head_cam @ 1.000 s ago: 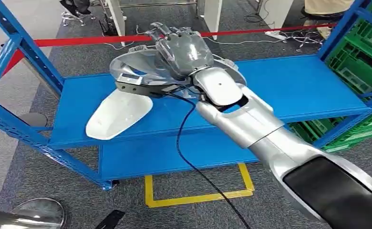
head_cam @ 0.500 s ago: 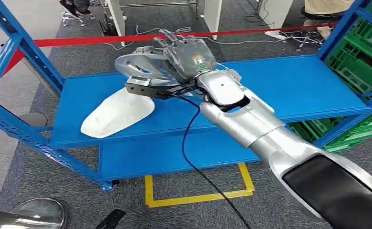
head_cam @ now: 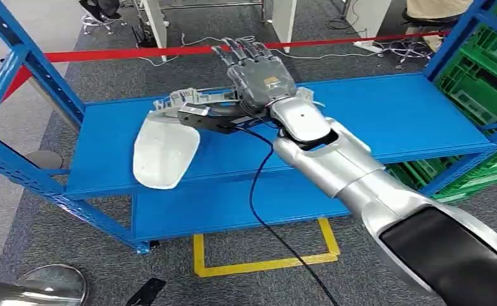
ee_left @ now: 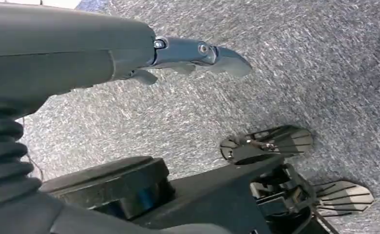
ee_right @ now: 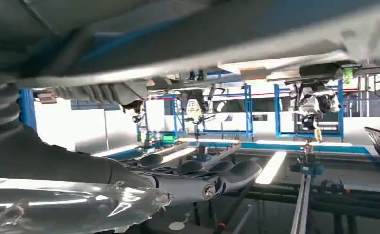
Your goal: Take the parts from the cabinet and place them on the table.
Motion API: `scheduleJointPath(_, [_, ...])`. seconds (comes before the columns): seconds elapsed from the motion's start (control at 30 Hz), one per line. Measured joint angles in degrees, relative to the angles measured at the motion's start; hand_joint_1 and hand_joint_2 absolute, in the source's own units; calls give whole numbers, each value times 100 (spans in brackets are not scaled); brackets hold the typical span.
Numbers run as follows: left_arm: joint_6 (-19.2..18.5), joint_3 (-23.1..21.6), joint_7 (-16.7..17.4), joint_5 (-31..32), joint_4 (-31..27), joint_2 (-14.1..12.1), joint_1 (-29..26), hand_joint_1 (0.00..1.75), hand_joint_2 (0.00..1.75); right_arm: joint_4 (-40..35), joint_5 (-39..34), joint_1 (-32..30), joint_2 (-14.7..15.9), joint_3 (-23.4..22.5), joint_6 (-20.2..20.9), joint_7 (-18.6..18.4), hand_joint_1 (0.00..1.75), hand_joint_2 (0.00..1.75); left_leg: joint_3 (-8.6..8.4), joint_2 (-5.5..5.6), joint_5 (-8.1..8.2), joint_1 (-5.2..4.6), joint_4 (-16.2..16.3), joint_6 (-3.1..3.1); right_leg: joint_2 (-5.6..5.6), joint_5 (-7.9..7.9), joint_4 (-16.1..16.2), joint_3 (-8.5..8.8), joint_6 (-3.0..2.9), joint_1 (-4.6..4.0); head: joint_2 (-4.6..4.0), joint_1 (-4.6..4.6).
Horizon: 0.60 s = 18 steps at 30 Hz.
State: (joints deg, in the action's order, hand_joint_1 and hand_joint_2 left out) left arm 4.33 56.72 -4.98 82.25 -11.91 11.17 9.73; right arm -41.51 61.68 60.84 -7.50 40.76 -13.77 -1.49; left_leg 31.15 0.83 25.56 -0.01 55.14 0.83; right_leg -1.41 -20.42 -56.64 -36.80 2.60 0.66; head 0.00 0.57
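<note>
right arm (head_cam: 335, 162): silver shell, black upper segment, dark screw at wrist. right hand (head_cam: 259, 76): grey, small yellow-green label on back. Black cable (head_cam: 259, 191) hangs off wrist. left hand (ee_left: 129, 53): dark grey, ribbed cover.

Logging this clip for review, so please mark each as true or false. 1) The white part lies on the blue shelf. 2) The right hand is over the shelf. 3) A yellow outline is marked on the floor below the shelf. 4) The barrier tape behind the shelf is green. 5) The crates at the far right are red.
1) True: the white part rests on the blue shelf, its end hanging over the front edge.
2) True: the right hand is above the shelf, fingers stretched out.
3) True: the yellow outline is on the carpet.
4) False: the barrier tape is red.
5) False: the crates are green.
</note>
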Motion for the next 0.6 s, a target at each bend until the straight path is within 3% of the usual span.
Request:
scheduleJointPath(0.23, [-37,0,33,15,0,2,2,0,0,4,0,0,11,0,0,0,0,0,1,0,0,0,0,0,1,0,0,-1,0,0,0,0])
scheduleJointPath(0.27, [-44,0,33,13,0,2,2,0,175,4,0,-1,11,0,0,0,0,0,1,0,0,0,0,0,1,0,0,-1,0,0,0,0])
scheduleJointPath(0.6, [-138,0,-37,-13,0,0,3,0,175,4,-13,-3,22,0,-4,2,0,0,1,0,0,0,0,0,1,0,0,-1,0,0,0,0])
